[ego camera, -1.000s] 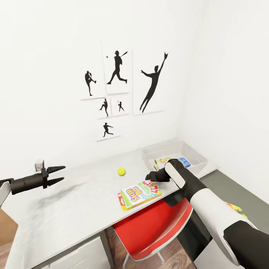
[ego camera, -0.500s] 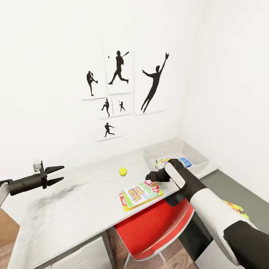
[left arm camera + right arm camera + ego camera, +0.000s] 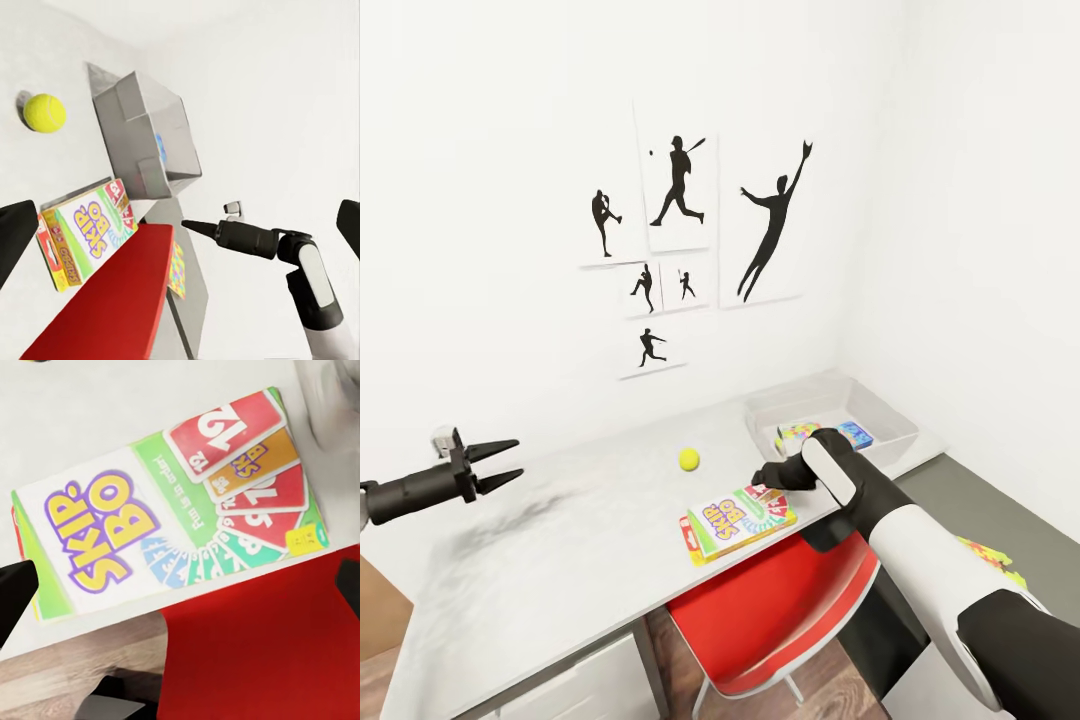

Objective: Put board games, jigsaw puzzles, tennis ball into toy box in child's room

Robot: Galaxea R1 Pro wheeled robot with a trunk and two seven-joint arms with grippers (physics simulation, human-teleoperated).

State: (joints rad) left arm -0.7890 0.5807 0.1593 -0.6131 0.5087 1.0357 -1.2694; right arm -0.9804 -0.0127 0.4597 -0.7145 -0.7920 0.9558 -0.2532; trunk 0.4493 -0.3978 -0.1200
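The yellow-white-green "SKIP BO" board game lies flat near the front edge of the light grey table. My right gripper hovers over the box's right end, open, with nothing between its fingers. The tennis ball rests on the table behind the box. The toy box stands at the table's right end and holds a jigsaw puzzle and a light blue board game. My left gripper hangs open above the table's left part.
A red chair is tucked under the table's front edge below the SKIP BO box. To the right stands a lower dark grey desk with a multicoloured puzzle board on it. White walls close the back and right.
My left arm has drawn back to the left, away from the ball. The right gripper has stayed over the SKIP BO box. The head view shifted slightly at first.
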